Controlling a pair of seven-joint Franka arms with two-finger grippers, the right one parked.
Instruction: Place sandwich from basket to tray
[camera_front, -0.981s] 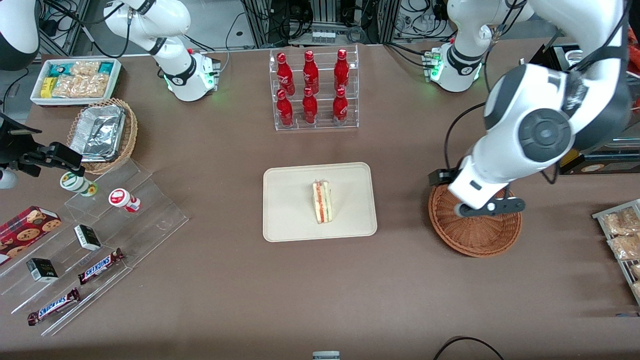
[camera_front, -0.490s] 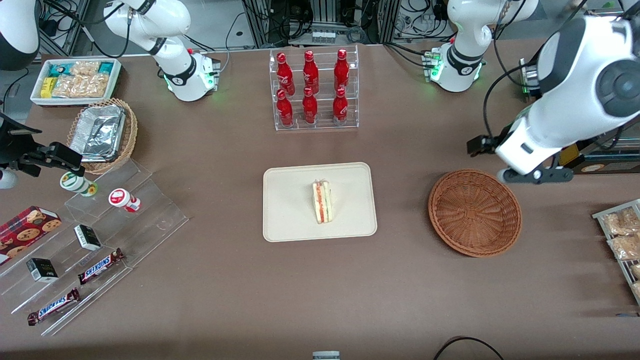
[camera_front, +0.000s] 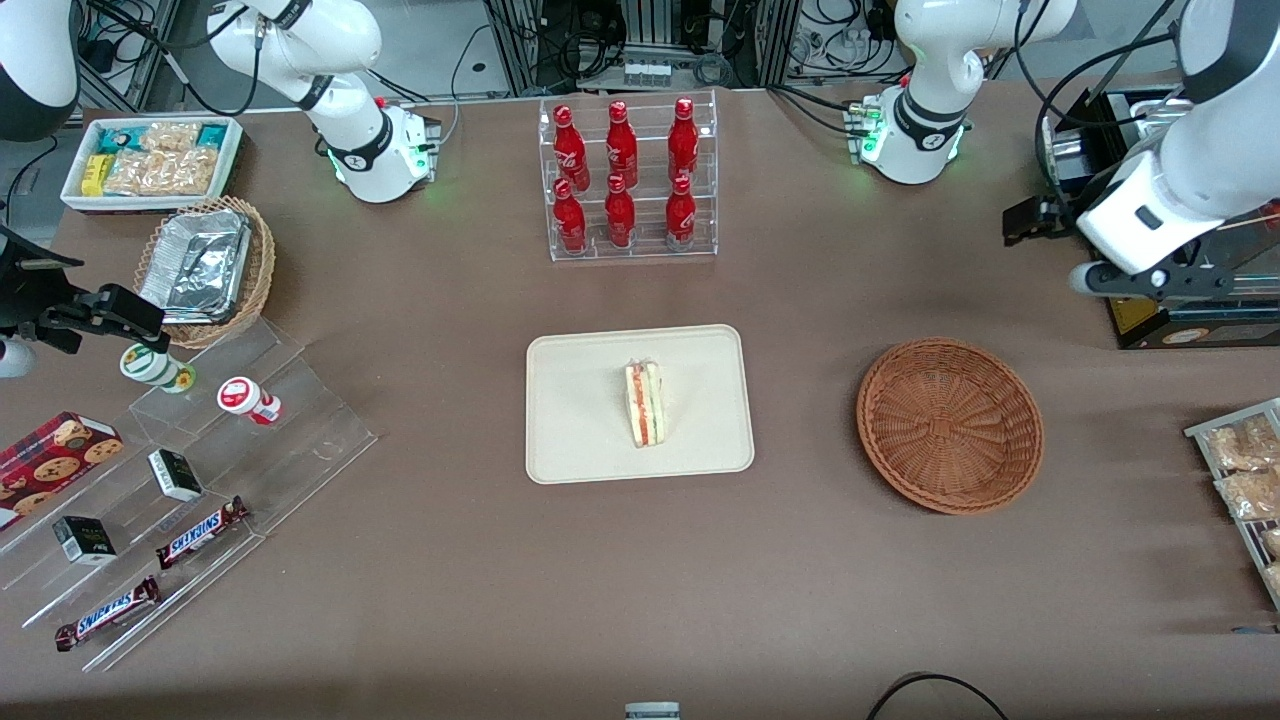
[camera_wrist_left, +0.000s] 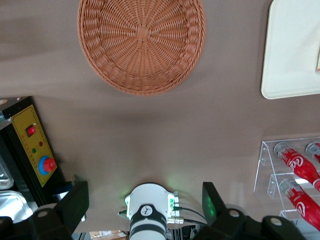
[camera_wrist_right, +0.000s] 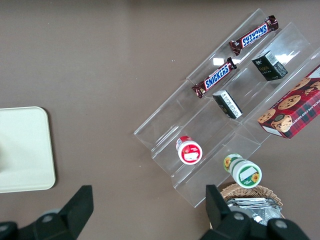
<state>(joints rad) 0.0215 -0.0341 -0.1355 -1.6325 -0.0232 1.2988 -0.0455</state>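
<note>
The sandwich (camera_front: 645, 403) lies on the tray (camera_front: 580, 420), a little toward the basket's side of the tray's middle. Its layered edge of red, green and white faces up, and its length runs from near to far. The tray sits flat at the middle of the brown desk (camera_front: 800, 580).

The basket (camera_front: 950, 425) stands on the desk beside the tray, toward the working arm's end and well apart from the tray. From the left wrist view its woven floor shows for the most part.

The gripper (camera_wrist_left: 144, 189) hangs high over the working arm's end of the desk, farther from the front camera than the basket and clear of it. It is above a black control box (camera_wrist_left: 35, 145) that has a yellow panel with a red button. Its fingers (camera_wrist_left: 75, 205) stand wide apart with nothing between them, and they touch nothing.

A clear rack of red bottles (camera_front: 628, 180) stands farther from the front camera than the tray, in line with it. The left arm's base (camera_front: 910, 140) stands at the far edge of the desk, beside the rack toward the working arm's end.
</note>
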